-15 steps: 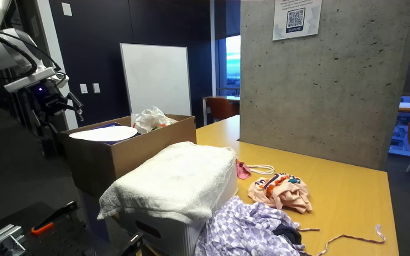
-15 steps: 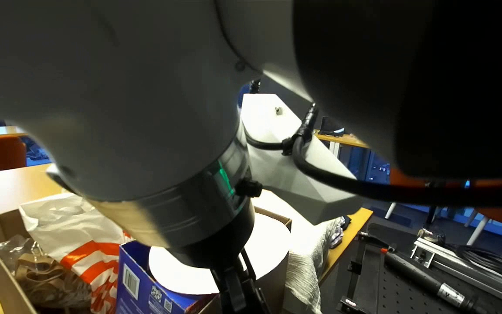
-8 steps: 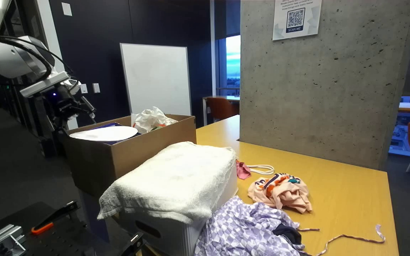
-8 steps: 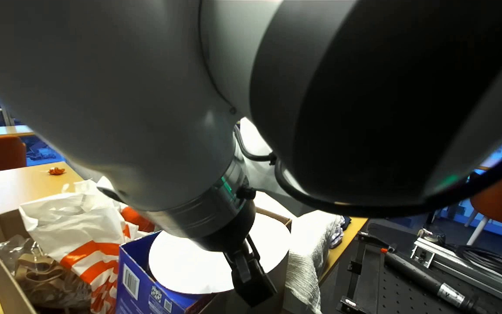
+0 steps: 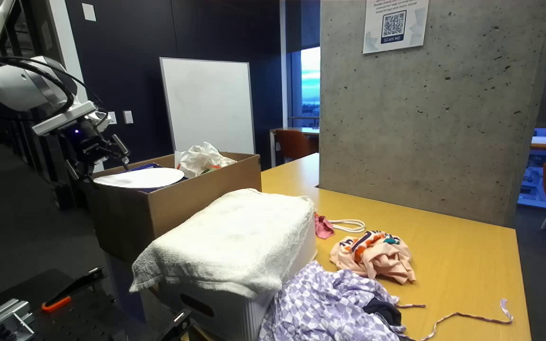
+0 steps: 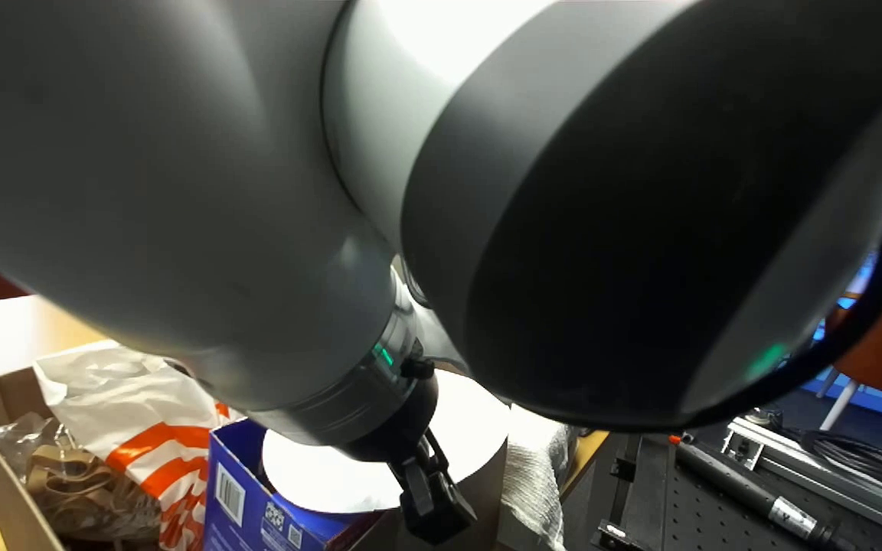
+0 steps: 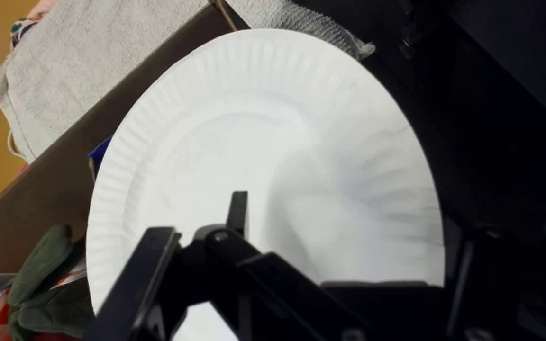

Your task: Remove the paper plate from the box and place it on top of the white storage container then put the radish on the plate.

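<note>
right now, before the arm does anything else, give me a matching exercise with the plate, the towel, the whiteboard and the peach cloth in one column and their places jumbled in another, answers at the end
Things
1. paper plate
2. pale towel
3. whiteboard
4. peach cloth

Places
A. in front of the dark wall
B. crumpled on the yellow table
C. at the open top of the cardboard box
D. draped over the white storage container

Right pairs
1-C
2-D
3-A
4-B
</note>
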{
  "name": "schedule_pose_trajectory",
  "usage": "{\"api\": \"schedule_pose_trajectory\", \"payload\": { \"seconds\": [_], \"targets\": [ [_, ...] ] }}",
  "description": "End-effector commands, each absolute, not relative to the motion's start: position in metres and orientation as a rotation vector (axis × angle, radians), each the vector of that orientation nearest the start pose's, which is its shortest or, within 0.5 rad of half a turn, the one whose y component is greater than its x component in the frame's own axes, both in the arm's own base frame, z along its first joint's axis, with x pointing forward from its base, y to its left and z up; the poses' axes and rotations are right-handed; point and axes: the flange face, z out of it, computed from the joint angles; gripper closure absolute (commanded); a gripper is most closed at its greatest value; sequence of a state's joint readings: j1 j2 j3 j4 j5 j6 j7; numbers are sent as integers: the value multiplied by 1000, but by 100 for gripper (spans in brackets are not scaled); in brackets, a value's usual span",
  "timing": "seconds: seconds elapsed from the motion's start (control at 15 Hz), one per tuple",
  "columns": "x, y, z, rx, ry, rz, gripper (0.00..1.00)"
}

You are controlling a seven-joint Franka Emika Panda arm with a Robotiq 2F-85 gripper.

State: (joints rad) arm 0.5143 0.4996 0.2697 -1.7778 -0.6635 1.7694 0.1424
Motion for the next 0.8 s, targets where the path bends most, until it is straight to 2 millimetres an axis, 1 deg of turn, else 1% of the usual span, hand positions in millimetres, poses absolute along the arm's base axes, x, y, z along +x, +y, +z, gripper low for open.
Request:
{"api": "schedule_pose_trajectory", "payload": {
  "seconds": [0.0, 0.07, 0.13, 0.2, 0.33, 0.53, 0.6, 0.73],
  "targets": [
    [473, 389, 292, 2179, 1139, -251, 39],
    [473, 389, 293, 2176, 1136, -256, 40],
    [473, 390, 295, 2175, 1133, -259, 46],
    [473, 390, 297, 2172, 1131, -262, 56],
    [473, 390, 297, 2175, 1131, -267, 69],
    [473, 390, 298, 2174, 1129, -273, 94],
    [473, 389, 302, 2172, 1126, -271, 99],
    [475, 384, 311, 2161, 1105, -276, 100]
  ]
}}
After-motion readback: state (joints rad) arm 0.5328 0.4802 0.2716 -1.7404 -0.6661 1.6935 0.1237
